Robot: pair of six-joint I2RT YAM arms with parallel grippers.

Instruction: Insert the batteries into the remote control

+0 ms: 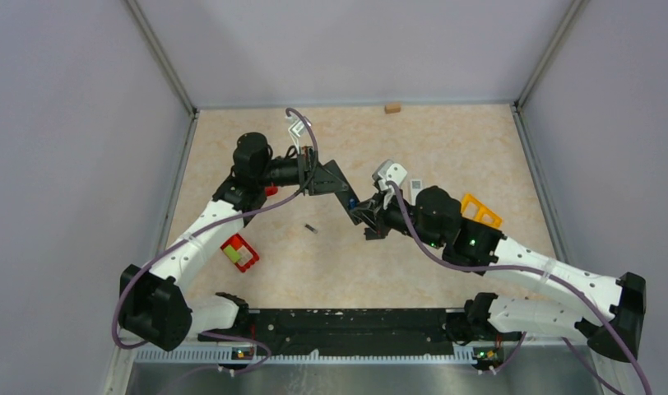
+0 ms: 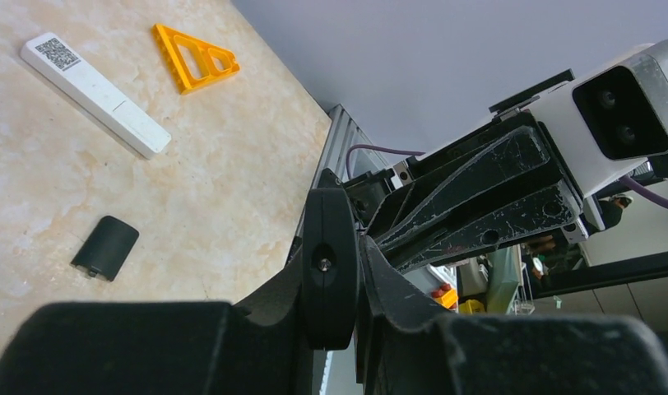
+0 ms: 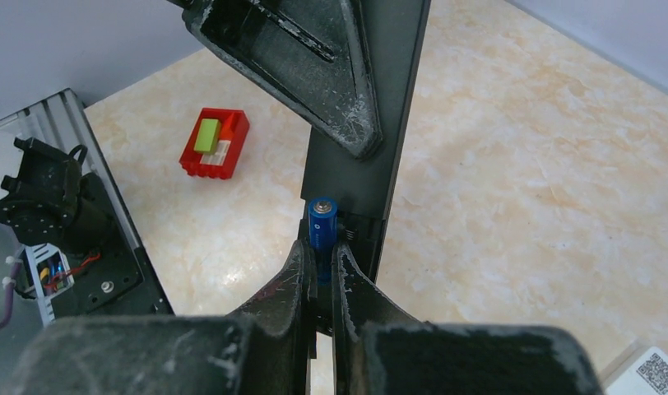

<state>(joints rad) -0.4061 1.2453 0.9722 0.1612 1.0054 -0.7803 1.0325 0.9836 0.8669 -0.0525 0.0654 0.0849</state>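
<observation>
My left gripper (image 1: 337, 181) is shut on the black remote control (image 3: 395, 123), holding it off the table by its edges (image 2: 331, 263). My right gripper (image 3: 318, 265) is shut on a blue battery (image 3: 322, 224), whose tip sits against the open compartment at the remote's end. In the top view the two grippers meet mid-table, with the blue battery (image 1: 350, 200) between them. A dark battery (image 1: 310, 228) lies loose on the table below the left gripper. The remote's flat black cover (image 2: 106, 247) lies on the table.
A white bar with a QR code (image 2: 92, 95) and an orange triangular frame (image 1: 480, 210) lie by the right arm. A red brick block (image 1: 239, 253) sits near the left arm. A small wooden block (image 1: 391, 107) rests at the far wall.
</observation>
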